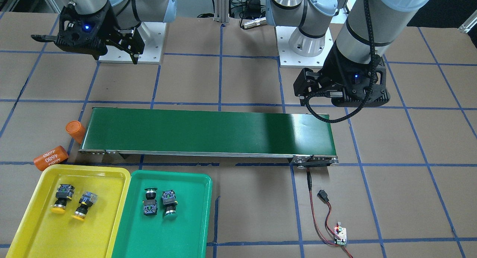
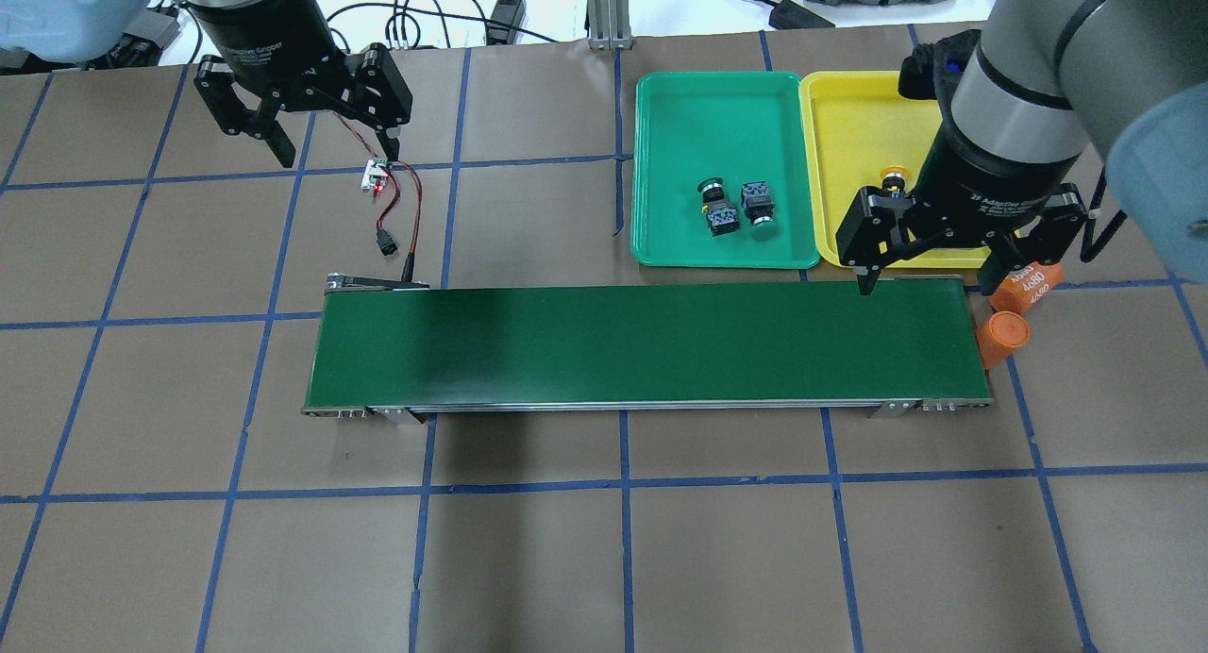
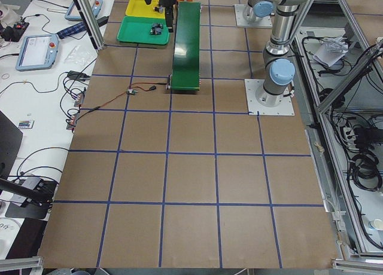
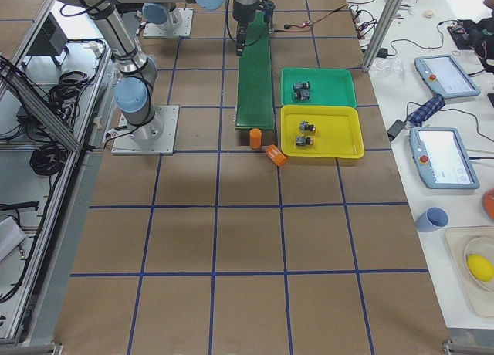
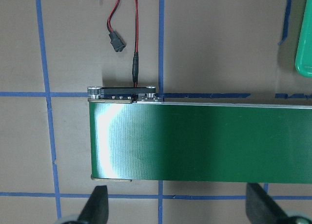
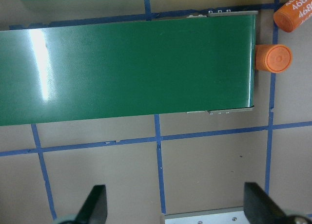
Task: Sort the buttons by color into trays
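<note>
On the shallow yellow plastic tray (image 1: 100,228) lie both yellow-capped push-buttons (image 1: 64,197); on the matching green tray (image 1: 164,235) beside it, both green-capped buttons (image 1: 169,202). Left gripper (image 2: 336,153), right gripper (image 2: 930,285): fingers spread wide, holding nothing. Sorting judged complete.

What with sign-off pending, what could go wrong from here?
1. A black cable loop on the left arm droops by the conveyor belt's corner; moving off, it might snag.
2. Two orange cylinders sit loose at the belt's other end, beside the yellow tray; a low pass by the open right pincer could knock them in.
</note>
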{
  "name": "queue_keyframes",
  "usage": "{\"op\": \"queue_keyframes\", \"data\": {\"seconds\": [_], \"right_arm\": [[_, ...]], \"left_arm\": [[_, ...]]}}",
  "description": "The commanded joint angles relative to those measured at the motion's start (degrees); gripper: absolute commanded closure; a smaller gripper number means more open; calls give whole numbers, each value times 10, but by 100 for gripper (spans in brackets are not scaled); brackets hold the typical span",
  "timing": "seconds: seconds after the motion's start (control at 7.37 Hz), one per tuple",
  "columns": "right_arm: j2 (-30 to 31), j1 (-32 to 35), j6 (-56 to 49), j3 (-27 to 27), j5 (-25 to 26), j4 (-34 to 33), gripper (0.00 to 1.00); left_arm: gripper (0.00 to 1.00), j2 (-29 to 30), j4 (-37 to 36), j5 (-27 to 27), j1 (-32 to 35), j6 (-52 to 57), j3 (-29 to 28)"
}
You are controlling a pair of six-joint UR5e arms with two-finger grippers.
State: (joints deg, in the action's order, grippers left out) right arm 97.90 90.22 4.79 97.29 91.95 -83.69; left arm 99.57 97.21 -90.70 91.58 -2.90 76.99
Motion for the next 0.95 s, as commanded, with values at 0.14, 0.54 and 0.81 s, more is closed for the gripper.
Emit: {"op": "queue_keyframes", "data": {"seconds": [0.14, 0.54, 0.81], "right_arm": [[8, -7, 3, -15, -6, 0, 0], [11, -6, 6, -17, -5, 2, 0], [10, -5, 5, -14, -5, 2, 0]], "left_arm": [[0, -1, 0, 0, 0, 0, 0], [0, -1, -1, 0, 0, 0, 0], [0, -1, -1, 0, 0, 0, 0]]}}
